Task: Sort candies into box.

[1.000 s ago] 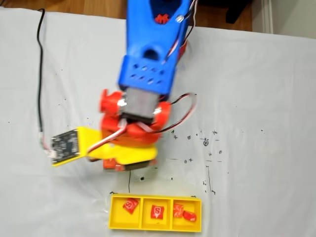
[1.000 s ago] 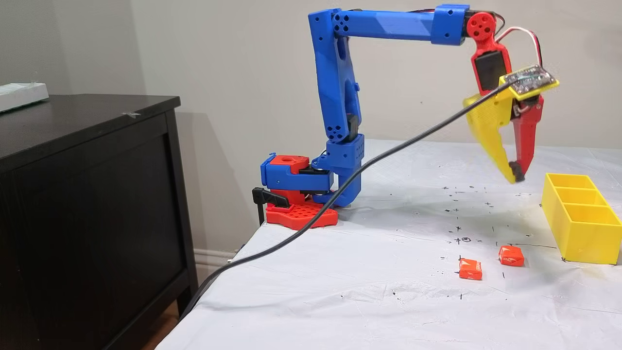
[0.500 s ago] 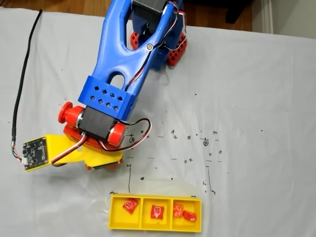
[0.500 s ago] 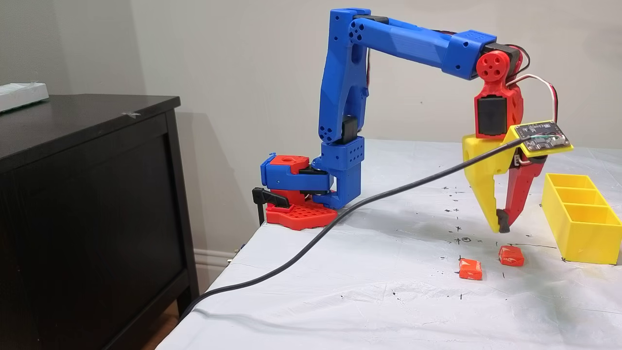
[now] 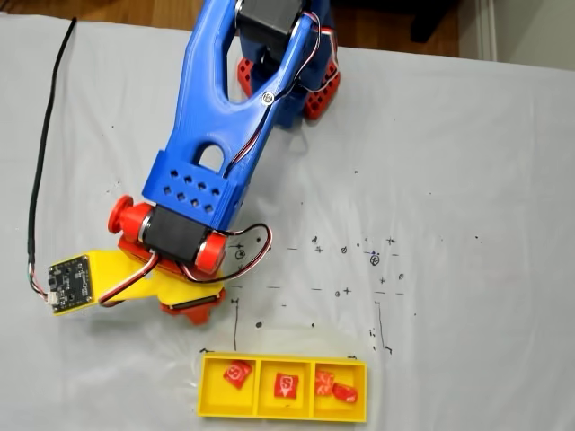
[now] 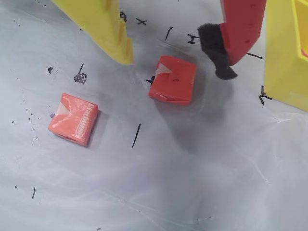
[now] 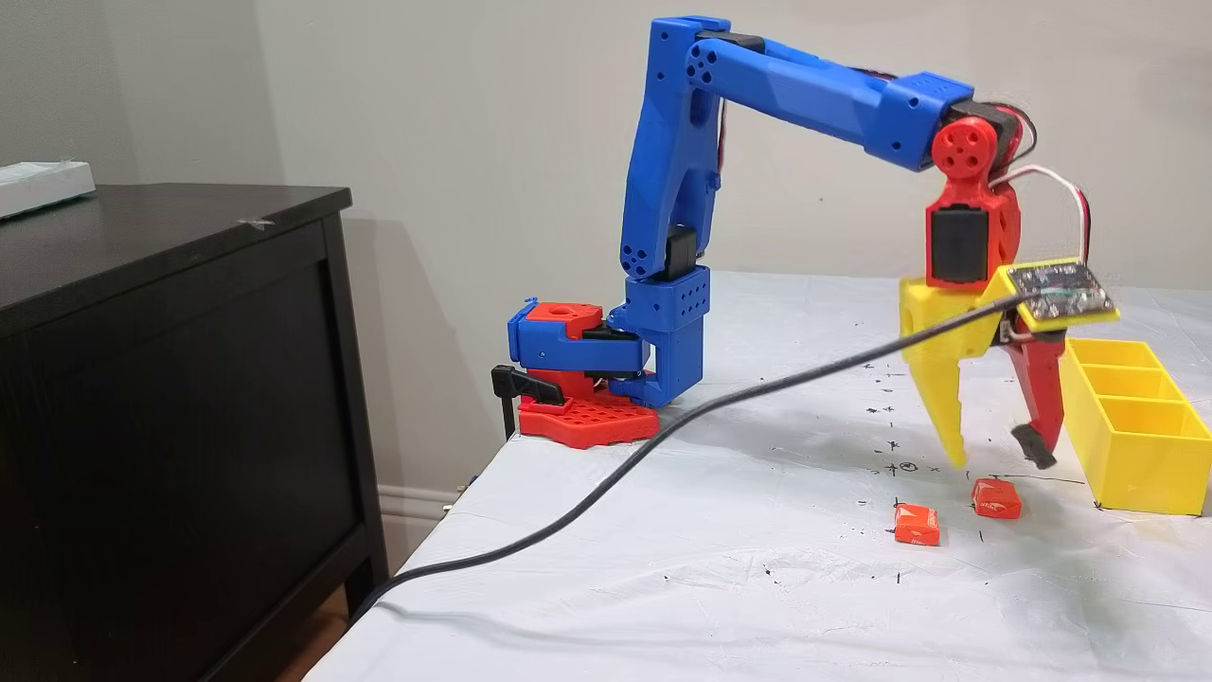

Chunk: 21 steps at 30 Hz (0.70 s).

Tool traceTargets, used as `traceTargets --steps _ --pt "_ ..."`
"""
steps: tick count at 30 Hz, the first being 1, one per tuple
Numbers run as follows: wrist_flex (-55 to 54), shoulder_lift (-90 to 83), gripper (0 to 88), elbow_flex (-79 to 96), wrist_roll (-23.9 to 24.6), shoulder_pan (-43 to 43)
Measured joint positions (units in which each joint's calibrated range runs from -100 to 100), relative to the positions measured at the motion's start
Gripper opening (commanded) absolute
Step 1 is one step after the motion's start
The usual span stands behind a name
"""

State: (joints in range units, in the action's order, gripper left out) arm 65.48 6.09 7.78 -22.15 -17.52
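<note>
Hanging spread apart just above the counter (image 7: 757, 587), the jaws (image 6: 179, 62) are released and grip nothing: yellow finger (image 6: 103, 29) on the left of the wrist view, red finger with a black pad (image 6: 215, 50) on the right. In the side fixed view the same jaws (image 7: 994, 453) point down, tips clear of the white sheet.

- Candy A (image 6: 172, 81): red, squarish, lying on the counter between and just below the two tips in the wrist view; not touched by either finger. In the side fixed view (image 7: 996, 498) it lies directly under the open jaws.
- Candy B (image 6: 73, 119): orange-red, lying flat outside the yellow finger, to the lower left of the jaws in the wrist view; apart from candy A. Side fixed view (image 7: 917, 524).
- Box (image 7: 1127, 445): yellow tray of three compartments, just beyond the red finger; its wall enters the wrist view at the right edge (image 6: 281, 57).
- Top fixed view: box (image 5: 212, 395) lies below the jaws in the picture. Contents: one candy in the left compartment (image 5: 238, 373), one in the middle (image 5: 286, 385), two in the right (image 5: 335, 386).
- A black cable (image 7: 587, 493) trails from the wrist across the counter.
</note>
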Motion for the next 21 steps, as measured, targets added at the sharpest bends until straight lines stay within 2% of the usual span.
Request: traceTargets --steps 7,21 --pt "0.0 2.37 30.4 -0.09 0.0 0.0" --pt "0.0 7.19 29.4 -3.93 0.78 0.86"
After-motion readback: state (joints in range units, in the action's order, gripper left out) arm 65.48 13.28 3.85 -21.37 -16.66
